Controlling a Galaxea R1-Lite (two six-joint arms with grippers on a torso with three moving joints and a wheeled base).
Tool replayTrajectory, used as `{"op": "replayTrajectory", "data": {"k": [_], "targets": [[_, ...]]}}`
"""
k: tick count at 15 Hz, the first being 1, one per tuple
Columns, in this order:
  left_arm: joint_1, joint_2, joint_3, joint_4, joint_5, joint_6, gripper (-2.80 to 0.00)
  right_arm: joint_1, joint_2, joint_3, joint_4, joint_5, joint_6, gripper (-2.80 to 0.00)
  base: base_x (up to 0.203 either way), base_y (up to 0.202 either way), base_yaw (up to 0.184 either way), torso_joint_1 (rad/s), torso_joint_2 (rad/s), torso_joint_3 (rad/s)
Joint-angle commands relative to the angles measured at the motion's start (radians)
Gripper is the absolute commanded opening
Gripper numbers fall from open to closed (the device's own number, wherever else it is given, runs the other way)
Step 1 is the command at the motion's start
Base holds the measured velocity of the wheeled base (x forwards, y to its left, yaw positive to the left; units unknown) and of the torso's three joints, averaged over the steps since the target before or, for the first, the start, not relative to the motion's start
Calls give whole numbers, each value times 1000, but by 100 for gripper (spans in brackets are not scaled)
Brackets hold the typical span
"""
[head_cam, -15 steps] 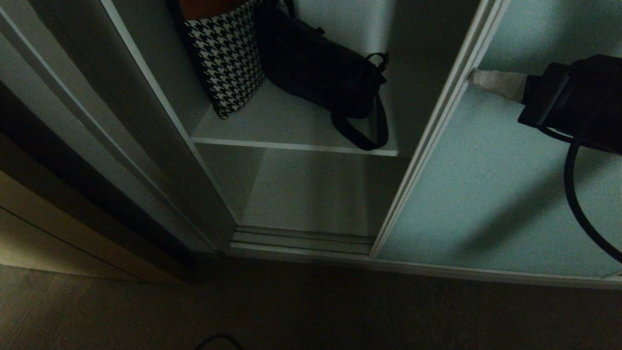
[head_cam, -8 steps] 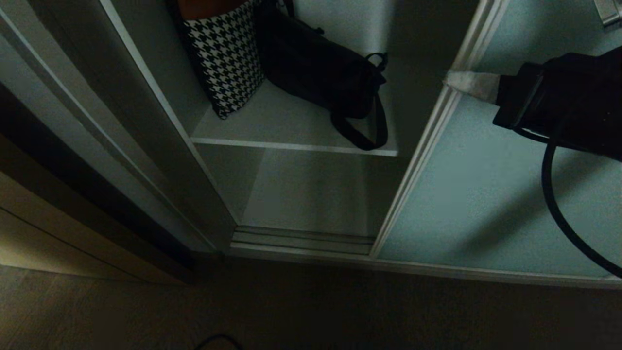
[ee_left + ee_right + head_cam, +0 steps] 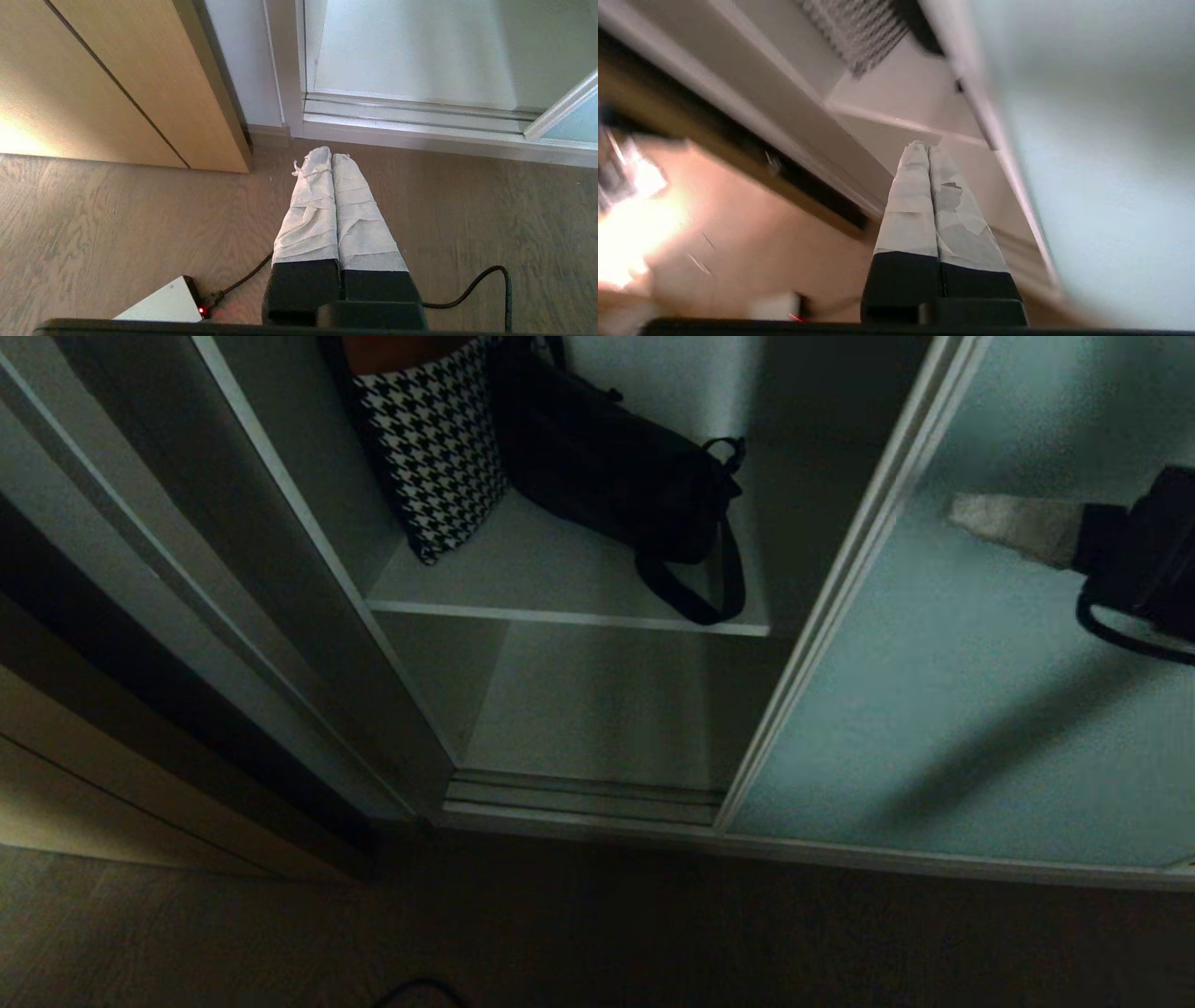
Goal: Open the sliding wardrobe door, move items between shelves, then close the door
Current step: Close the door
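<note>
Sliding wardrobe door (image 3: 971, 709), pale teal, fills the head view from 3 to 5 o'clock, its metal edge running from 1 o'clock down toward 6, wardrobe open beside it. Upper shelf (image 3: 560, 583) at 12 o'clock carries the black bag (image 3: 607, 476), strap loop hanging over the front edge, houndstooth bag (image 3: 434, 448) touching it at 11; lower shelf (image 3: 597, 709) sits below. Right claw (image 3: 962, 511) at 3 o'clock, before the door panel, fingers pressed together, holding nothing; left claw (image 3: 327, 156) over the wood floor (image 3: 117, 219), also closed and empty.
</note>
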Motion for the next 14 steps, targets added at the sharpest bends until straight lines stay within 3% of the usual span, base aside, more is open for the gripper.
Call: {"op": "replayTrajectory", "data": {"k": [1,4,6,9,11,14], "targets": [[0,0,0,0,0,0,-280,-39,-57,-65,81,0,92,-280,0,0,0,0,0,0],[0,1,0,0,0,0,-280,-100,-32,-190,255,6,275,-280,0,0,0,0,0,0],[0,0,0,0,0,0,-280,-104,6,-223,317,19,355,-280,0,0,0,0,0,0],[0,1,0,0,0,0,-280,-97,63,-250,363,52,424,-280,0,0,0,0,0,0],[0,1,0,0,0,0,-280,-96,69,-247,365,99,431,-280,0,0,0,0,0,0],[0,1,0,0,0,0,-280,-103,96,-258,353,100,447,-280,0,0,0,0,0,0]]}}
